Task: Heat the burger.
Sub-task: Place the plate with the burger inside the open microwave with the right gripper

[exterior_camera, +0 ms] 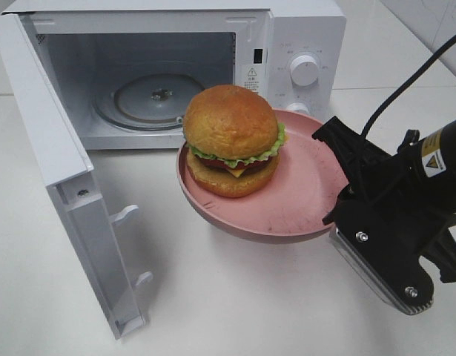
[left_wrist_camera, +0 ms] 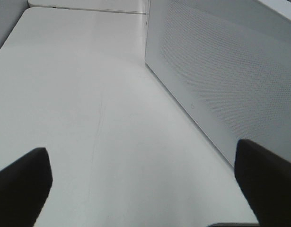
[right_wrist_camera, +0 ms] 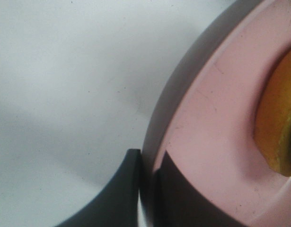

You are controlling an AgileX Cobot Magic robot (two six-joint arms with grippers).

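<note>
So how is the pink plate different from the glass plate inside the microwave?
The pink plate is solid pink; the glass plate is see-through. The pink plate carries the burger; the glass plate has nothing on it. The pink plate is outside the microwave, pinched at its rim by the right gripper; the glass plate lies flat inside. Both are round.

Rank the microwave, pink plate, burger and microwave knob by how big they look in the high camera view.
Largest to smallest:
1. microwave
2. pink plate
3. burger
4. knob
The pink plate and burger are nearer the camera than the microwave, which flatters them, but the order holds.
</note>
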